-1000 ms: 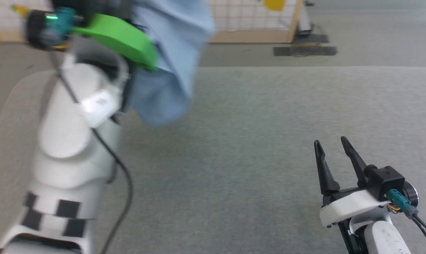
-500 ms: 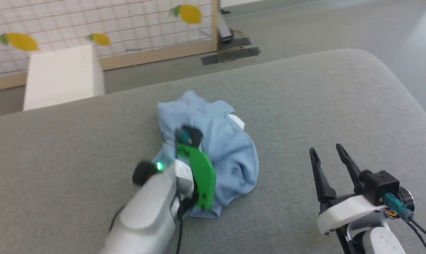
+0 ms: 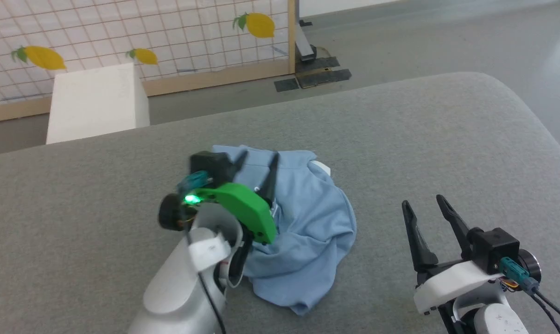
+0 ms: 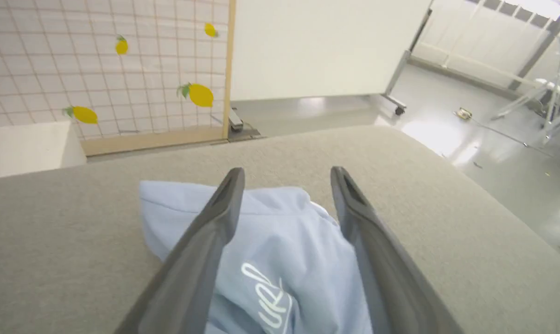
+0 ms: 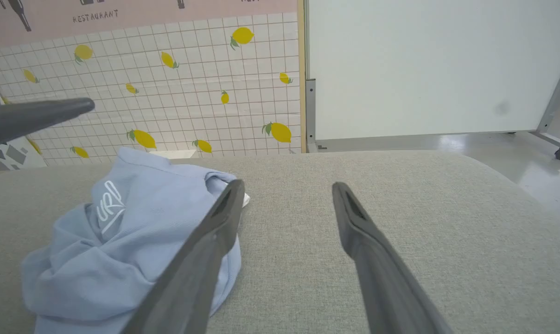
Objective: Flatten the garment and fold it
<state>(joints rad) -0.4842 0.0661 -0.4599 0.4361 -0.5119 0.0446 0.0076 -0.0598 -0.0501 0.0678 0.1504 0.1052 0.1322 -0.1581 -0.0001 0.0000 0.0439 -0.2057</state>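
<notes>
While soft knit garment (image 3: 313, 225) lies crumpled on grey woven surface (image 3: 423, 139), left claw (image 3: 259, 157), right claw (image 3: 422, 200) spread empty

The pink wall panel (image 5: 136, 11) reads "RESTAURANT"; the garment (image 5: 122, 241) bears a white script logo (image 5: 109, 206), seemingly "URP".

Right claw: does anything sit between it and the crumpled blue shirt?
Nothing visible does. Only bare grey surface lies between the open right claw and the garment. The left claw hangs open over the heap, not in that path.
</notes>
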